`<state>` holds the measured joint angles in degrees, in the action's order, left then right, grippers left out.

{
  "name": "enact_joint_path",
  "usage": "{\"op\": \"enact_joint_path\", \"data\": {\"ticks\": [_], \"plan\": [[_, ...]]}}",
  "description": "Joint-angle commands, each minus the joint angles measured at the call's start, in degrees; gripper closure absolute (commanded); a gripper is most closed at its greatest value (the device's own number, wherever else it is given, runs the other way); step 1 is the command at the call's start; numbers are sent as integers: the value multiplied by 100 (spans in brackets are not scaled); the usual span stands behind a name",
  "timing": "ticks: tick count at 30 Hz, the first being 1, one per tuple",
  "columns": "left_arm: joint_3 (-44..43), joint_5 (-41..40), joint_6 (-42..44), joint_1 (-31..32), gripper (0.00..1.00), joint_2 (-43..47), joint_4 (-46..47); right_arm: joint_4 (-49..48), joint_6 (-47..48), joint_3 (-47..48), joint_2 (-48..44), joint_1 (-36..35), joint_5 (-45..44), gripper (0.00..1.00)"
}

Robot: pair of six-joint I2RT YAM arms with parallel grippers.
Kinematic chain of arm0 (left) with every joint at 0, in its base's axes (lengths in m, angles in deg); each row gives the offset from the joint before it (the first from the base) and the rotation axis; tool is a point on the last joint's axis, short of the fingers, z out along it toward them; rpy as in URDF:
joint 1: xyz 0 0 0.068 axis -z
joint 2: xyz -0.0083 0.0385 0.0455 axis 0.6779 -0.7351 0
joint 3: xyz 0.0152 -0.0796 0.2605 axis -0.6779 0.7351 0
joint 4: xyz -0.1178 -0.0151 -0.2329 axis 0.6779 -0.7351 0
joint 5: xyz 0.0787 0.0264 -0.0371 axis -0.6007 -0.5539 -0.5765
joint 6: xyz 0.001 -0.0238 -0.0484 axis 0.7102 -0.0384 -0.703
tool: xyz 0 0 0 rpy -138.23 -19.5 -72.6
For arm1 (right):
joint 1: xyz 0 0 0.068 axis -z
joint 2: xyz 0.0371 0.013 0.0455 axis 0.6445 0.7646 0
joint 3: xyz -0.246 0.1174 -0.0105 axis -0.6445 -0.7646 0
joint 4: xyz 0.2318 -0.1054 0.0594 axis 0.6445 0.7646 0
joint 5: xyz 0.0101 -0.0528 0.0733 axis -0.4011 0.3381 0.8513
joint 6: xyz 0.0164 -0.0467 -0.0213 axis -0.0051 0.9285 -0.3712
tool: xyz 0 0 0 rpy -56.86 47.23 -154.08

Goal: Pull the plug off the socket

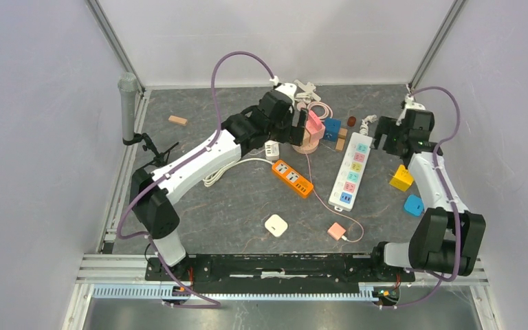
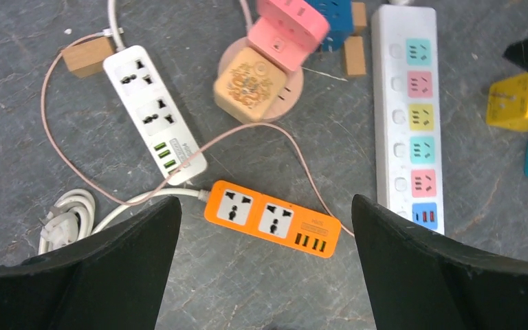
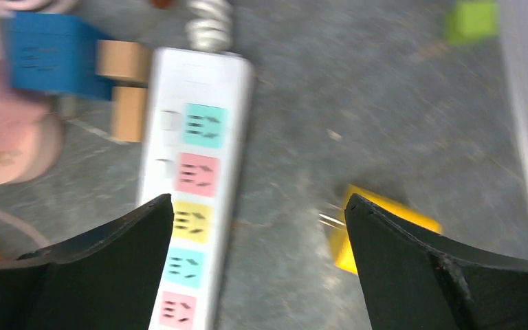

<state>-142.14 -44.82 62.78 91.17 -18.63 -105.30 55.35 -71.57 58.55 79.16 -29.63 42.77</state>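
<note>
Black jaws on both arms stand spread, pinching nothing. Below the right jaws lies the white power strip; the yellow plug rests on the counter just beside it, pins bare, so I judge it pulled out. The left jaws hover over the orange strip, still moving.

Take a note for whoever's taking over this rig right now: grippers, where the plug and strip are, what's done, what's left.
Left gripper: open, empty, over the orange power strip.
Right gripper: open, empty, above the gap between the long white power strip and the yellow cube plug.
Done: yellow plug lies on the table beside the strip, prongs free.
Left: probably only backing away.
</note>
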Motion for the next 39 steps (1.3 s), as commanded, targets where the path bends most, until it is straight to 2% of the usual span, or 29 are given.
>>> {"op": "enact_joint_path", "data": {"ticks": [1, 3, 6, 9, 12, 17, 21, 26, 28, 32, 35, 39], "plan": [[-204, 387, -653, -470, 0, -129, 90, -934, 240, 238, -40, -580, 1360, 2], [-217, 659, -804, -726, 0, -237, 80, -1242, 179, 281, 122, -913, 1809, 2], [-286, 1047, -913, -1044, 1, -437, 80, -1870, 169, 295, 298, -1644, 1911, 3], [-413, 1359, -912, -1237, 0, -664, 80, -2387, 169, 375, 503, -2151, 1750, 4], [-598, 1672, -832, -1343, 0, -879, 78, -2618, 180, 607, 770, -2529, 1208, 6], [-803, 2055, -834, -1454, 0, -1124, 54, -2509, 232, 1119, 1341, -2880, -150, 17], [-840, 2248, -715, -1517, 0, -1199, 142, -2375, 433, 1647, 1870, -2896, 35, 22], [-881, 2139, -543, -1645, 0, -1253, 185, -1318, 668, 2592, 2591, -2887, 507, 23], [-898, 2385, -460, -1737, 0, -1315, 185, -1027, 704, 2889, 2822, -2891, 677, 26], [-872, 2558, -443, -1768, 1, -1420, 162, -804, 680, 2909, 2955, -2887, 647, 32], [-850, 2767, -664, -1761, 2, -1496, 141, -821, 717, 2786, 2912, -2887, 672, 42], [-892, 3022, -1091, -1746, 4, -1728, 233, -873, 720, 2719, 2915, -2885, 648, 68]]}}
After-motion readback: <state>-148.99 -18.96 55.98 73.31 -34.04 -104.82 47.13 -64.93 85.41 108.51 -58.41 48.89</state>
